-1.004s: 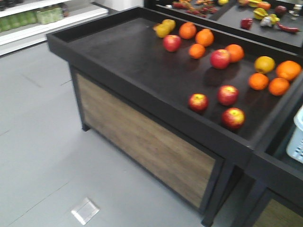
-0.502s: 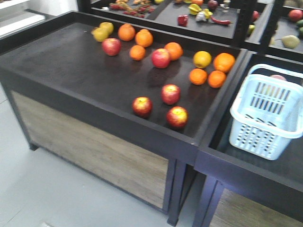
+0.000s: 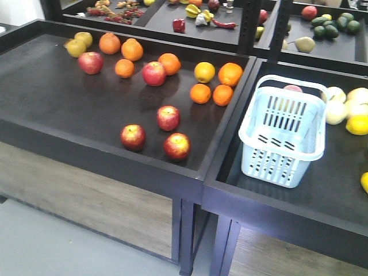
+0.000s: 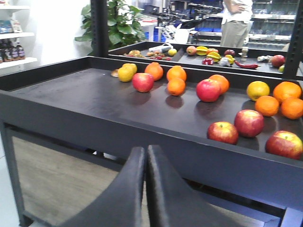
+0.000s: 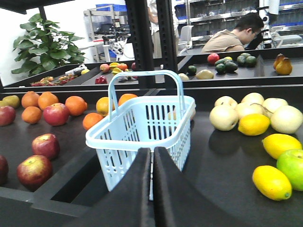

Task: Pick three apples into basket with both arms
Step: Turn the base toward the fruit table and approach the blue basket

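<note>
Three red apples with yellow patches lie near the front edge of the left black bin: one, one and one. The left wrist view shows them too. The pale blue basket stands upright in the right bin, handle raised. My left gripper is shut and empty, low in front of the left bin's wall. My right gripper is shut and empty, just short of the basket. Neither arm shows in the front view.
Oranges and two more red apples lie further back in the left bin. A raised divider separates the bins. Pale and yellow fruits, lemons and a green apple lie right of the basket.
The front view has swung to the right: the fruit table has slid left in the picture and the basket has come fully into view. The fruits keep their places on the table.
</note>
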Controlling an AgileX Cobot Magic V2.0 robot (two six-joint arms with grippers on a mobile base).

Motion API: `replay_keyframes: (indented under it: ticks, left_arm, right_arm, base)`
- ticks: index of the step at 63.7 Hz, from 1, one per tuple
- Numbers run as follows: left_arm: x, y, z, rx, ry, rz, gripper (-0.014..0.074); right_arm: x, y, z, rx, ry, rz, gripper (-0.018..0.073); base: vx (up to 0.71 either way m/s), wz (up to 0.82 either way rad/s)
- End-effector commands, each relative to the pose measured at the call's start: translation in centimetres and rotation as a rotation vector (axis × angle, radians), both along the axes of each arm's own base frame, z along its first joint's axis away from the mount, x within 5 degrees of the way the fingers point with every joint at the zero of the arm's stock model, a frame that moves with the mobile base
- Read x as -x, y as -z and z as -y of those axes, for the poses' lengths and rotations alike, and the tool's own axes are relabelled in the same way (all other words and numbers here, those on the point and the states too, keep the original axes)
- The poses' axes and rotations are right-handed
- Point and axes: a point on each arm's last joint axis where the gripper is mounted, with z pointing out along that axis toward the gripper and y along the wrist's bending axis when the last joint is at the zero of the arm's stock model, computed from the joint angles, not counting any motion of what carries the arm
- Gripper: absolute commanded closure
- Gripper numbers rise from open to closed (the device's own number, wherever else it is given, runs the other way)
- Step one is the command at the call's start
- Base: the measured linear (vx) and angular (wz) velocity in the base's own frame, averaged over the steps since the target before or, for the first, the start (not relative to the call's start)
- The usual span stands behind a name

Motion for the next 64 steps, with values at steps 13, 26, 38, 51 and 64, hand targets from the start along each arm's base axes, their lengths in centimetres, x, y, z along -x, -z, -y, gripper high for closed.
replay_keyframes:
  ticks: [13,26,38,51,64]
  left_arm:
    - [0.2,-1.53,0.05,-0.008,0.003,0.104,0.0603]
    - [0.2,-1.53,0.05,-0.008,0.003,0.104,0.0603]
    - [0.2,-1.53,0.05,-0.008,0.003,0.104,0.0603]
    - [0.2,-1.53,0.05,-0.008,0.003,0.104,0.0603]
    - [0.2,-1.53,0.05,-0.008,0.003,0.104,0.0603]
  right_arm:
    - [0.04,-0.28,-0.09,0.02,-0.008,0.071,0.0564]
    - [0.04,-0.28,-0.09,0.02,-0.008,0.071,0.0564]
    - [0.04,-0.28,-0.09,0.02,-0.008,0.071,0.0564]
    - [0.04,-0.28,-0.09,0.02,-0.008,0.071,0.0564]
    - [0.04,-0.28,-0.09,0.02,-0.008,0.071,0.0564]
  base:
    - [0.04,-0.15]
    - [0.02,-0.09]
    - [0.02,-0.02]
    - [0.04,0.0]
    - [0.06,-0.05]
